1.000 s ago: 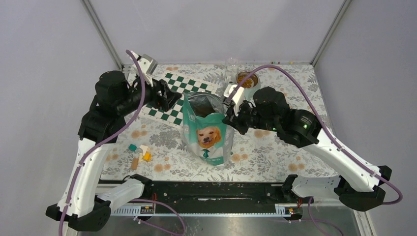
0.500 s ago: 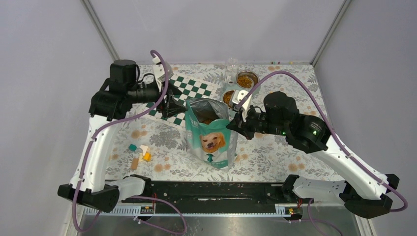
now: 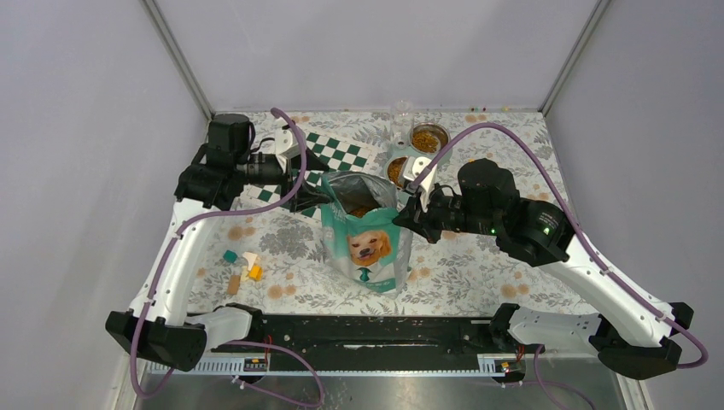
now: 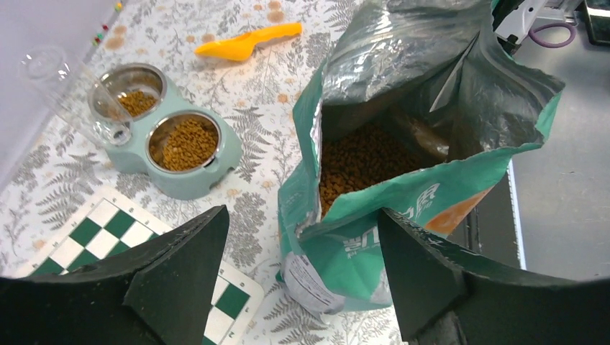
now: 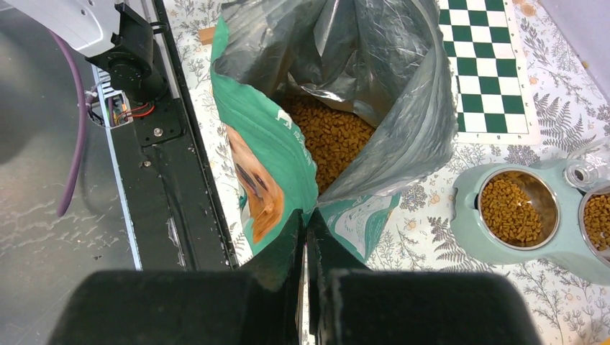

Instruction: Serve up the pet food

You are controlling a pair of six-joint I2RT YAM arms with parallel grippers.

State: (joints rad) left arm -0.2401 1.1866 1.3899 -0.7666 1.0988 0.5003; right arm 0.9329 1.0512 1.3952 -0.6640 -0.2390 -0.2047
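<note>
The pet food (image 4: 363,162) is brown kibble inside the open teal bag (image 3: 365,235), which stands upright mid-table; it also shows in the right wrist view (image 5: 327,136). More kibble fills both bowls (image 4: 188,142) of the teal double feeder (image 3: 411,158). My right gripper (image 5: 308,215) is shut on the bag's right top edge (image 3: 408,212). My left gripper (image 4: 302,215) is open, its fingers (image 4: 183,266) on either side of the bag's left top corner without touching it; in the top view it (image 3: 314,195) sits just left of the bag.
An orange scoop (image 4: 248,41) lies beyond the bag. A clear bottle (image 4: 61,83) stands at the feeder. A green-white chessboard (image 3: 329,158) lies under the left arm. Small blocks (image 3: 243,266) lie at front left. The black rail (image 3: 367,329) runs along the near edge.
The left arm has swung right and brought its open gripper up to the bag's left edge. The right gripper shifted slightly right with the bag's edge, then held still.
</note>
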